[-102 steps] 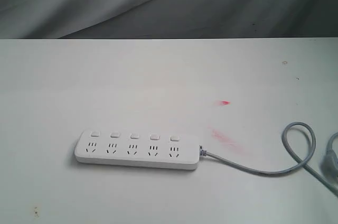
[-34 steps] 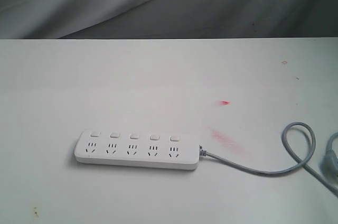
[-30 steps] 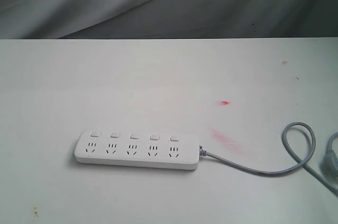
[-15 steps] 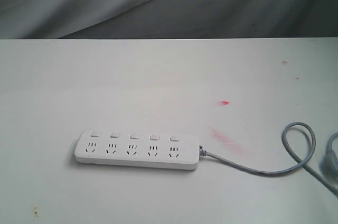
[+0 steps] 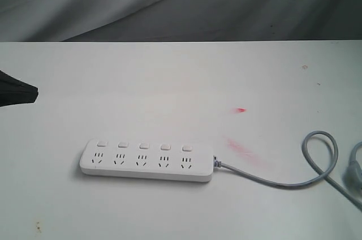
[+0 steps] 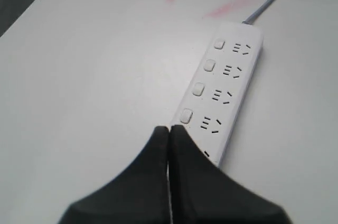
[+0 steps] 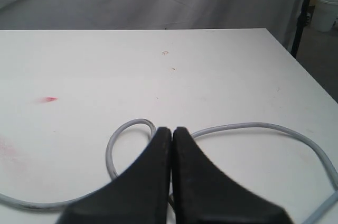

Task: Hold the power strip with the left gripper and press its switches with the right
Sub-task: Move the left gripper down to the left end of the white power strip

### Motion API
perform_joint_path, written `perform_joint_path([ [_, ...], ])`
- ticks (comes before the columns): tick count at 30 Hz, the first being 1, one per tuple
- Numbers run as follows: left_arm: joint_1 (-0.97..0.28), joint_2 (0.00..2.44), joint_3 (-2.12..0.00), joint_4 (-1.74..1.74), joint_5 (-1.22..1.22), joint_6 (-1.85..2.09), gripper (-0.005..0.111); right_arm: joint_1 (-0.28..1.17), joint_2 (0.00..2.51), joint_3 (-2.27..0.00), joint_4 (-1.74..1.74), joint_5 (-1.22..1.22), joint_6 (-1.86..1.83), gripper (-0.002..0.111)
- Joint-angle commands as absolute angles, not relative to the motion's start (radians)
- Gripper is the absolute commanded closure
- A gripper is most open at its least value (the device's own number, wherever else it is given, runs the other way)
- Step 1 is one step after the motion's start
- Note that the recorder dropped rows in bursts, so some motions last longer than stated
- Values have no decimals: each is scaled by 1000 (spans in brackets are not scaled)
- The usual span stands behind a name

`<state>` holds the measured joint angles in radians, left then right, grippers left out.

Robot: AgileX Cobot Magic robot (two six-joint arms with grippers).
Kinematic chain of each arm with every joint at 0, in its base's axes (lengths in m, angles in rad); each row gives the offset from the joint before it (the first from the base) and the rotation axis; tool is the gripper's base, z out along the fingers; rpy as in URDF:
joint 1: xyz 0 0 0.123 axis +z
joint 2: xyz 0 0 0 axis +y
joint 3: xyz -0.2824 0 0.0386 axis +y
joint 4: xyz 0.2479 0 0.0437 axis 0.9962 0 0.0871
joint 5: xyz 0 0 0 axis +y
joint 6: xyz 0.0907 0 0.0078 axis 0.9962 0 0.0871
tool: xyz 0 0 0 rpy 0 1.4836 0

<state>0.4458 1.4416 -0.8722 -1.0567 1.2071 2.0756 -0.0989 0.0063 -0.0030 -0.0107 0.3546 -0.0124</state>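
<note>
The white power strip (image 5: 146, 161) lies flat on the table (image 5: 169, 81), with five white switches (image 5: 143, 146) in a row above its sockets and a grey cord (image 5: 271, 182) running right. In the exterior view only the black tip of my left gripper (image 5: 29, 93) shows at the left edge, well apart from the strip. In the left wrist view my left gripper (image 6: 169, 129) is shut and empty, above the strip's (image 6: 224, 89) near end, whose switches (image 6: 204, 77) show beyond. My right gripper (image 7: 171, 130) is shut and empty above the looped cord (image 7: 119, 134).
Red smears (image 5: 242, 148) and a small red mark (image 5: 241, 110) stain the table right of the strip. The cord loops (image 5: 322, 155) near the right edge. A grey cloth backdrop (image 5: 181, 2) hangs behind the table's far edge.
The left gripper's black tip has come into the exterior view at the left edge. The power strip and cord have not moved.
</note>
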Motion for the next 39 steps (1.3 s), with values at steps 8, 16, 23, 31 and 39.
perform_joint_path([
  [8, 450, 1562, -878, -1037, 1221, 2093, 106, -103, 0, 0, -23, 341, -14, 108],
  [16, 450, 1593, -878, -1028, 1221, 2093, 106, -103, 0, 0, -23, 341, -14, 108],
  [23, 450, 1593, -878, -1037, 1221, 2093, 106, -103, 0, 0, -23, 341, -14, 108],
  [31, 450, 1612, -883, -1025, 1216, 2093, 106, -103, 0, 0, -23, 341, -14, 108],
  [39, 450, 1767, -1018, -819, 1221, 2093, 106, -103, 0, 0, -23, 341, -14, 108],
])
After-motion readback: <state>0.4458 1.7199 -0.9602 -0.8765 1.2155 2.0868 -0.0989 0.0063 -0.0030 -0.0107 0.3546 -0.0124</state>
